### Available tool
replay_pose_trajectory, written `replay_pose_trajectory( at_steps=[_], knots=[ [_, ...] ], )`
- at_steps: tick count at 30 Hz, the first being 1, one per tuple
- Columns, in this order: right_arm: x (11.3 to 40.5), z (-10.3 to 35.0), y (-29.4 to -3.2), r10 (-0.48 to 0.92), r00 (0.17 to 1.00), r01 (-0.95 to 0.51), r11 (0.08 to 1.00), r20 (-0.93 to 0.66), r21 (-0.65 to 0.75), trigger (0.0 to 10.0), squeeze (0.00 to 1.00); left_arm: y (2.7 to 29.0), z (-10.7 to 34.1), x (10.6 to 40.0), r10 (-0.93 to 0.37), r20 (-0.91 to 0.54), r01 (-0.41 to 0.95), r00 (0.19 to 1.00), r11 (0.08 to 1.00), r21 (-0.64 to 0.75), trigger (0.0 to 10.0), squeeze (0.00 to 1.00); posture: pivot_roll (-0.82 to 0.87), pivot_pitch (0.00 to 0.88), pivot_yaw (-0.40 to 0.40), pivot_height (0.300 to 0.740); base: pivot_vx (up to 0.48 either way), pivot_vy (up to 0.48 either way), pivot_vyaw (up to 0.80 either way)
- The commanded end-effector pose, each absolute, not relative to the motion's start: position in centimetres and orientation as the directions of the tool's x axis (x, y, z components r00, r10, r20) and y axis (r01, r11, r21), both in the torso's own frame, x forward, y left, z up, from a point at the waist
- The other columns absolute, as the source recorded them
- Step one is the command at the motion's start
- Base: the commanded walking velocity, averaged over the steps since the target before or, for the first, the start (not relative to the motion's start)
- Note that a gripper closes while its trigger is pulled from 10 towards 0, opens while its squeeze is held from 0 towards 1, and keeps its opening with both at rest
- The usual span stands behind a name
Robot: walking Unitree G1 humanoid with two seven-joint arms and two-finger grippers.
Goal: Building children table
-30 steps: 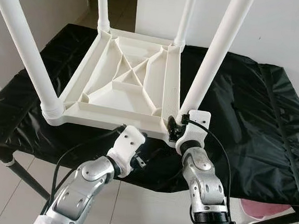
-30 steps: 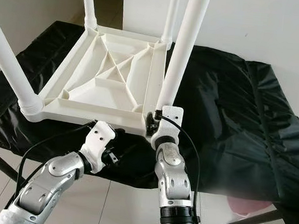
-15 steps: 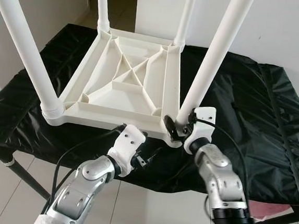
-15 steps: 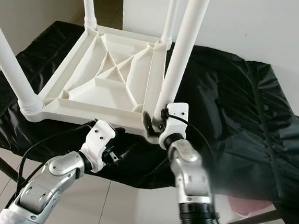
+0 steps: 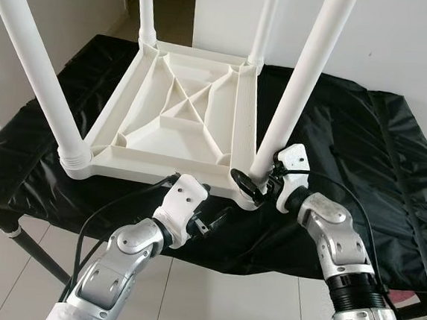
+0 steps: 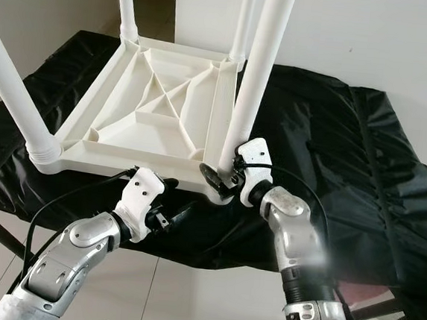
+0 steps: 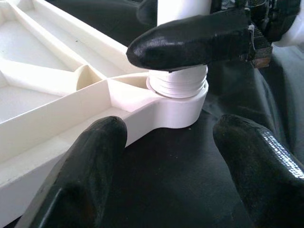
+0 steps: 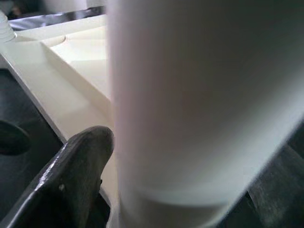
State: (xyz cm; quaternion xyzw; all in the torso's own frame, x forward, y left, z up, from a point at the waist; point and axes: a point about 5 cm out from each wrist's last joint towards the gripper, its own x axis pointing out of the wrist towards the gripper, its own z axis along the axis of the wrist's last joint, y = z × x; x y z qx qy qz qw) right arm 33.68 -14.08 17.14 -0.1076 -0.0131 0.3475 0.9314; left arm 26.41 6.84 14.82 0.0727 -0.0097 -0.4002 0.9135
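Observation:
A white plastic children's table (image 5: pixel 179 127) lies upside down on a black cloth (image 5: pixel 363 158), with its legs pointing up. My right gripper (image 5: pixel 255 180) is shut on the base of the near-right leg (image 5: pixel 298 85), just above the threaded collar (image 7: pixel 178 85). One of its black fingers (image 7: pixel 190 40) lies across the leg, and the leg (image 8: pixel 199 95) stands between both fingers (image 8: pixel 80 175) in the right wrist view. My left gripper (image 5: pixel 212 221) hangs open just below the table's front edge, near that same corner, holding nothing.
The near-left leg (image 5: pixel 38 70) and two far legs (image 5: pixel 146 8) rise high around the work area. The cloth-covered stand ends at a front edge close to my arms, with a dark metal strut (image 5: pixel 33 253) below and tiled floor underneath. A white wall stands behind.
My right forearm has swung out to the right while its gripper stayed at the leg's base, turning around it. The left arm has barely moved.

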Motion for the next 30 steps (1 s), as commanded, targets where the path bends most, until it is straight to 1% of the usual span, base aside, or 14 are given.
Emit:
replay_pose_trajectory(
  at_steps=[1, 4, 5, 15, 16, 17, 18, 20, 22, 24, 26, 28, 29, 30],
  knots=[
    [33.83, 16.47, -13.93, 0.670, 0.738, -0.670, 0.713, -0.082, -0.208, 1.5, 0.00, 6.86, 14.43, 26.46, -0.723, -0.053, 0.723, 0.688, 0.679, 0.129, 10.0, 0.00, 0.00, 0.095, -0.042, 0.740, 0.000, 0.000, 0.00],
    [33.94, 16.36, -13.99, 0.674, 0.734, -0.675, 0.708, -0.084, -0.209, 1.5, 0.00, 6.89, 14.43, 26.46, -0.723, -0.053, 0.722, 0.689, 0.680, 0.129, 10.0, 0.00, 0.01, 0.095, -0.043, 0.740, 0.000, 0.000, 0.00],
    [33.94, 16.21, -14.01, 0.683, 0.725, -0.684, 0.700, -0.087, -0.206, 0.0, 0.00, 6.95, 14.40, 26.42, -0.721, -0.053, 0.721, 0.691, 0.681, 0.129, 10.0, 0.00, 0.01, 0.095, -0.043, 0.740, 0.000, 0.000, 0.00],
    [33.90, 15.61, -14.26, 0.695, 0.713, -0.698, 0.688, -0.094, -0.199, 0.0, 0.00, 7.03, 14.28, 26.25, -0.719, -0.058, 0.719, 0.693, 0.683, 0.125, 10.0, 0.00, 0.01, 0.102, -0.043, 0.740, 0.000, 0.000, 0.00],
    [33.88, 15.55, -14.29, 0.691, 0.717, -0.694, 0.693, -0.096, -0.197, 5.0, 0.00, 7.04, 14.27, 26.23, -0.719, -0.058, 0.720, 0.692, 0.683, 0.125, 10.0, 0.00, 0.01, 0.101, -0.042, 0.740, 0.000, 0.000, 0.00],
    [33.88, 15.55, -14.29, 0.691, 0.717, -0.694, 0.693, -0.096, -0.197, 5.0, 0.00, 7.04, 14.27, 26.23, -0.719, -0.058, 0.720, 0.692, 0.683, 0.125, 10.0, 0.00, 0.01, 0.101, -0.042, 0.740, 0.000, 0.000, 0.00],
    [33.93, 15.63, -14.29, 0.683, 0.725, -0.686, 0.704, -0.089, -0.184, 10.0, 0.00, 7.04, 14.28, 26.23, -0.720, -0.058, 0.721, 0.692, 0.682, 0.125, 10.0, 0.00, 0.01, 0.101, -0.042, 0.740, 0.000, 0.000, 0.00],
    [33.97, 15.70, -14.28, 0.679, 0.730, -0.681, 0.711, -0.083, -0.174, 10.0, 0.00, 7.04, 14.28, 26.22, -0.720, -0.058, 0.721, 0.691, 0.682, 0.125, 10.0, 0.00, 0.01, 0.101, -0.042, 0.740, 0.000, 0.000, 0.00],
    [34.17, 15.92, -14.18, 0.618, 0.782, -0.622, 0.769, -0.079, -0.147, 10.0, 0.00, 6.99, 14.27, 26.18, -0.722, -0.058, 0.722, 0.690, 0.680, 0.125, 10.0, 0.00, 0.01, 0.098, -0.044, 0.740, 0.000, 0.000, 0.00],
    [34.17, 15.92, -14.18, 0.618, 0.782, -0.622, 0.769, -0.079, -0.147, 10.0, 0.00, 6.99, 14.27, 26.18, -0.722, -0.058, 0.722, 0.690, 0.680, 0.125, 10.0, 0.00, 0.01, 0.098, -0.044, 0.740, 0.000, 0.000, 0.00],
    [34.07, 16.02, -14.02, 0.569, 0.819, -0.573, 0.810, -0.073, -0.122, 10.0, 0.00, 6.96, 14.20, 26.09, -0.723, -0.060, 0.724, 0.688, 0.678, 0.124, 10.0, 0.00, 0.01, 0.097, -0.045, 0.740, 0.000, 0.000, 0.00],
    [34.07, 16.02, -14.02, 0.569, 0.819, -0.573, 0.810, -0.073, -0.122, 10.0, 0.00, 6.96, 14.20, 26.09, -0.723, -0.060, 0.724, 0.688, 0.678, 0.124, 10.0, 0.00, 0.01, 0.097, -0.045, 0.740, 0.000, 0.000, 0.00],
    [33.94, 16.07, -13.88, 0.545, 0.836, -0.549, 0.828, -0.068, -0.109, 10.0, 0.00, 6.95, 14.18, 26.06, -0.724, -0.061, 0.725, 0.687, 0.678, 0.124, 10.0, 0.00, 0.01, 0.097, -0.045, 0.740, 0.000, 0.000, 0.00],
    [33.51, 16.00, -13.49, 0.465, 0.883, -0.468, 0.881, -0.061, -0.072, 10.0, 0.00, 6.94, 14.16, 26.01, -0.725, -0.062, 0.726, 0.686, 0.676, 0.123, 10.0, 0.00, 0.01, 0.095, -0.047, 0.740, 0.000, 0.000, 0.00]
  ],
)
